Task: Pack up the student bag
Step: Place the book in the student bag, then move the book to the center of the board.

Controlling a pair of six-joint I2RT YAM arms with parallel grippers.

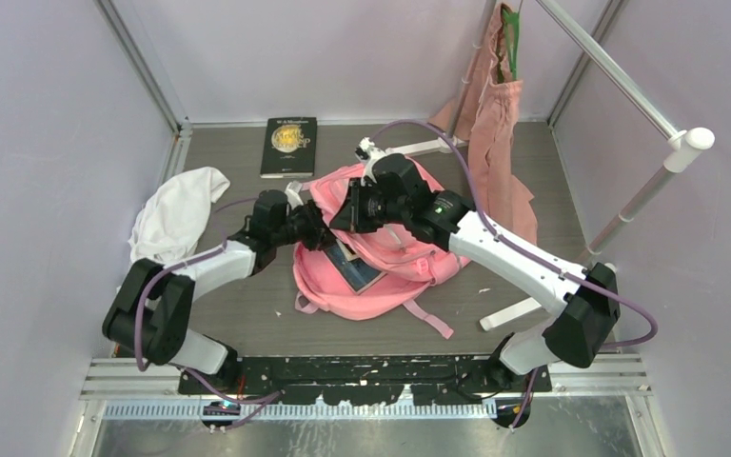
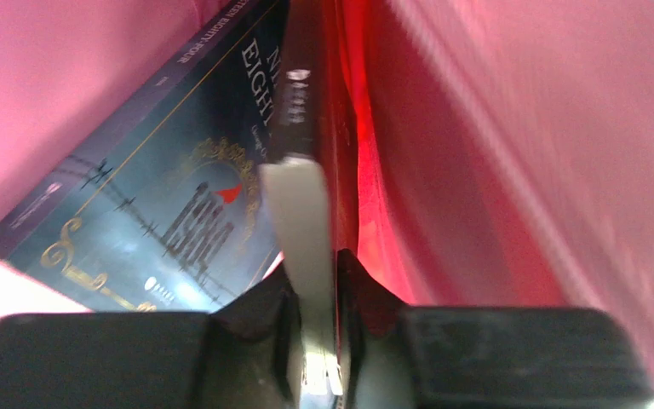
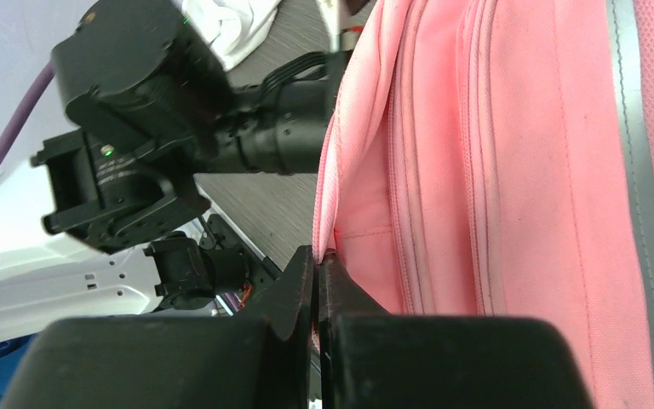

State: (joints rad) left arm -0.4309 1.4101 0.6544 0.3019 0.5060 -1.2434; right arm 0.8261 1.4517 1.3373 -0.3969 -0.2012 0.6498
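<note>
The student bag (image 1: 381,286), a large pink backpack, lies in the middle of the table with its mouth open to the left. My left gripper (image 1: 316,231) reaches into that mouth. In the left wrist view it (image 2: 315,266) is shut on a thin book seen edge-on (image 2: 302,213), with pink lining all around. Beside it inside the bag lies a dark blue book (image 2: 162,213) with a white-lettered cover; its corner (image 1: 360,273) shows through the opening. My right gripper (image 3: 317,256) is shut on the bag's opening rim (image 3: 332,187), holding it up (image 1: 345,217).
A black book (image 1: 288,145) lies at the back of the table. A white cloth (image 1: 176,214) is bunched at the left. A dusty-pink tote (image 1: 495,143) hangs on a white rack (image 1: 628,95) at the back right, whose foot (image 1: 509,314) lies right of the bag.
</note>
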